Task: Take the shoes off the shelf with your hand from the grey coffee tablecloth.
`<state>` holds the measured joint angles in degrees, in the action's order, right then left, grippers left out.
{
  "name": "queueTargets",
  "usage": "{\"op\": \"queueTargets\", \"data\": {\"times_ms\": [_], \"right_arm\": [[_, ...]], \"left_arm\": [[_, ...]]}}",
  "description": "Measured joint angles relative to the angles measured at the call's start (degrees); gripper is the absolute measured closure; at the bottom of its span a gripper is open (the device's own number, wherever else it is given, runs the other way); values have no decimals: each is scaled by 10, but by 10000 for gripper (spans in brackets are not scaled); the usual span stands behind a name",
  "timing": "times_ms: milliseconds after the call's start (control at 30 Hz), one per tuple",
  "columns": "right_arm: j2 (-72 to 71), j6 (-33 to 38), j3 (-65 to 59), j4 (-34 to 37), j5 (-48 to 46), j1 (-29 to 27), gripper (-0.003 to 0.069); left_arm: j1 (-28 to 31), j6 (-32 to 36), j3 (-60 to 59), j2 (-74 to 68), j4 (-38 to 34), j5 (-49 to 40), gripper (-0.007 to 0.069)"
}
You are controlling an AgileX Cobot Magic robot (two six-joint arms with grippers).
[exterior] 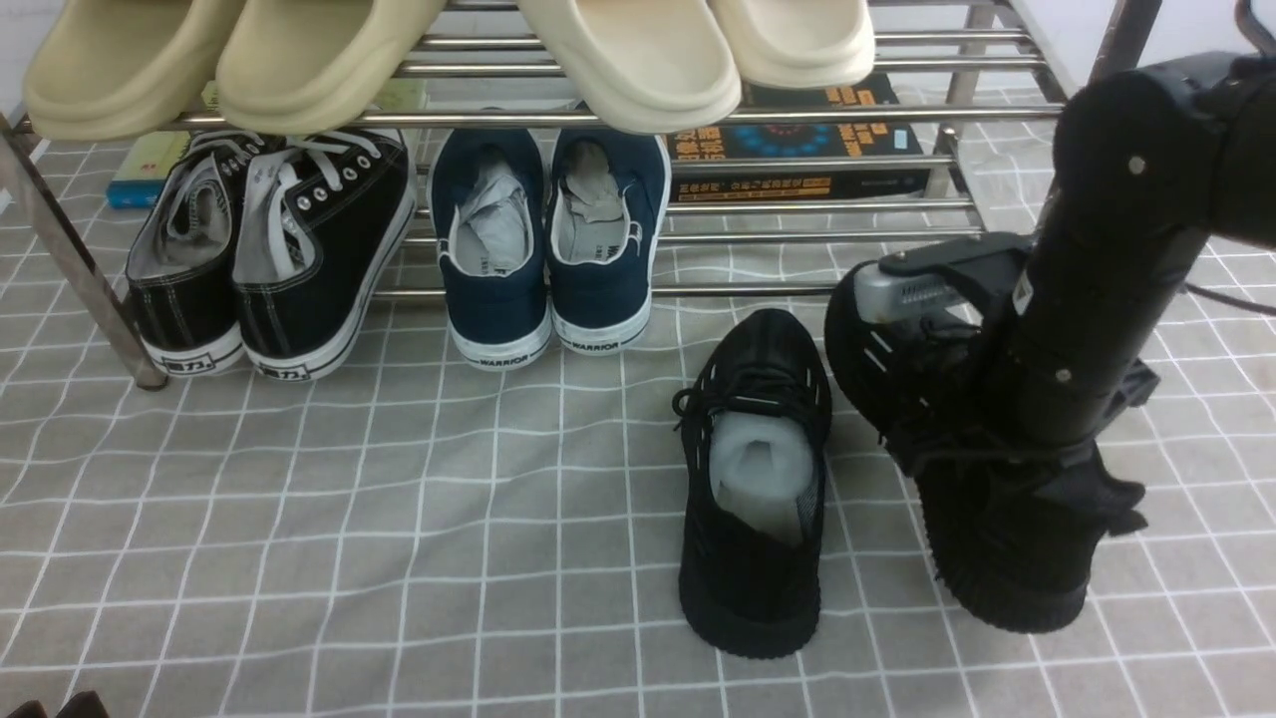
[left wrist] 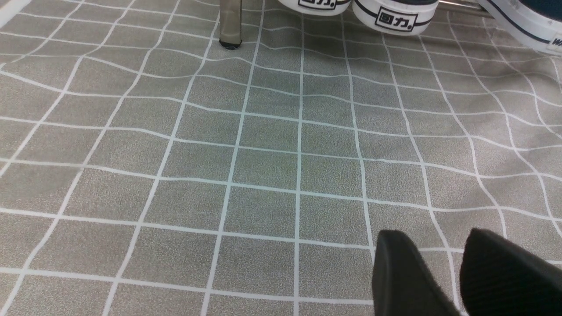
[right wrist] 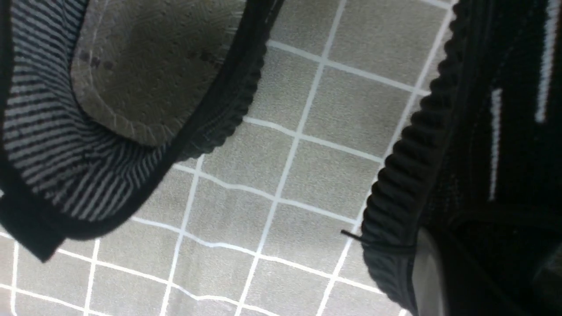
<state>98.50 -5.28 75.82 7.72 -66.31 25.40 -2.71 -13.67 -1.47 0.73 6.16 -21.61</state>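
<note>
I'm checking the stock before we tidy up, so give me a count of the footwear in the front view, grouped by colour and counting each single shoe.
All-black knit sneakers: 2
Black sneakers with white soles: 2
Navy "WARRIOR" sneakers: 2
Cream clogs: 4
Total: 10

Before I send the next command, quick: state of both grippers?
Left gripper: open.
Right gripper: closed, at the right-hand black knit sneaker; whether it grips it, can't tell.
</note>
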Motion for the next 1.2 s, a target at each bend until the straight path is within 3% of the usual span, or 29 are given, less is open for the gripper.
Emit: {"op": "queueTargets", "data": {"times_ms": [567, 967, 1200], "right_arm": [[2, -61, -41, 13, 24, 0, 639], [2, -103, 25, -74, -16, 0, 636], [18, -105, 25, -67, 0, 0, 634]], "left_arm": [[0, 0, 0, 0, 0, 0, 384], [0, 0, 0, 0, 0, 0, 384], [0, 0, 0, 0, 1, 0, 384]]}}
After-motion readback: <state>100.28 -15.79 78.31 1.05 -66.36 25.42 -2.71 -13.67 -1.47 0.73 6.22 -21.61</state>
